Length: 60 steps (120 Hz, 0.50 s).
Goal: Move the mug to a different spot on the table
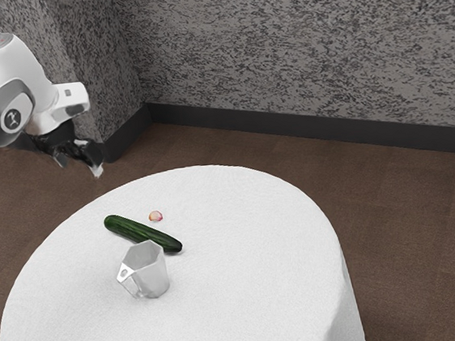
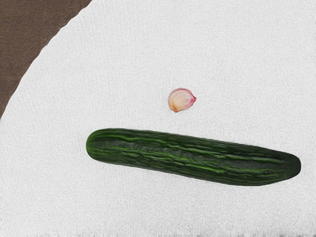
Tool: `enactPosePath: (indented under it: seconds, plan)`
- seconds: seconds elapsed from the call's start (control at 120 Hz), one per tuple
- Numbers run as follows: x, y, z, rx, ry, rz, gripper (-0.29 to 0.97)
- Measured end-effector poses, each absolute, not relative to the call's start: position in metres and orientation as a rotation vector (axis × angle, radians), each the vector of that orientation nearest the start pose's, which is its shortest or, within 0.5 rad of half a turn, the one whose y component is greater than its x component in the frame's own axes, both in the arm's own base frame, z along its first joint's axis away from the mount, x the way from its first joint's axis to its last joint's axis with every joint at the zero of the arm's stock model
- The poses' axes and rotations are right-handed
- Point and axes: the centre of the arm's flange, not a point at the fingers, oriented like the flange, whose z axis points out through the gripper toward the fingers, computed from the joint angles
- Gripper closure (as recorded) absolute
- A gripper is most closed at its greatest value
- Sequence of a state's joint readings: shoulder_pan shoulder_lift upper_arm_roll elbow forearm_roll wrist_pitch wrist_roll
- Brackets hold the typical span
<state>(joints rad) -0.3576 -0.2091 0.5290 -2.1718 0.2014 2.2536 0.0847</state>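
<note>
Exterior view: gripper (image 1: 79, 163) hangs off the table's (image 1: 265, 297) far edge at the exterior view's left, fingers spread, holding nothing. White mug (image 1: 145, 269) stands upright on the round white table, well apart from the gripper, handle toward the exterior view's left. Cucumber (image 1: 142, 232) lies just behind the mug, garlic clove (image 1: 156, 216) near it. Wrist view: cucumber (image 2: 192, 157), garlic clove (image 2: 181, 99) apart on the table (image 2: 207, 39).

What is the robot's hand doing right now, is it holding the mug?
Gripper: open, holding nothing, well apart from the mug.
</note>
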Motion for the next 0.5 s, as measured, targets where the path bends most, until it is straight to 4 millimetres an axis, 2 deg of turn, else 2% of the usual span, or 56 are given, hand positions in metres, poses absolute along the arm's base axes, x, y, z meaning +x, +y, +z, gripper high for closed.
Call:
enactPosePath:
  seconds: [0.133,0.258,0.317,0.383,0.433,0.5]
  plan:
    - [0.529,0.098,0.533,-3.028,0.042,-0.287,0.0]
    - [0.552,0.082,0.576,-3.036,0.064,-0.273,0.0]
    - [0.565,0.068,0.601,-3.035,0.08,-0.276,0.0]
    - [0.568,0.048,0.628,-3.043,0.114,-0.266,0.0]
    - [0.564,0.033,0.637,-3.054,0.143,-0.228,0.0]
    - [0.56,0.014,0.637,-3.073,0.18,-0.166,0.0]
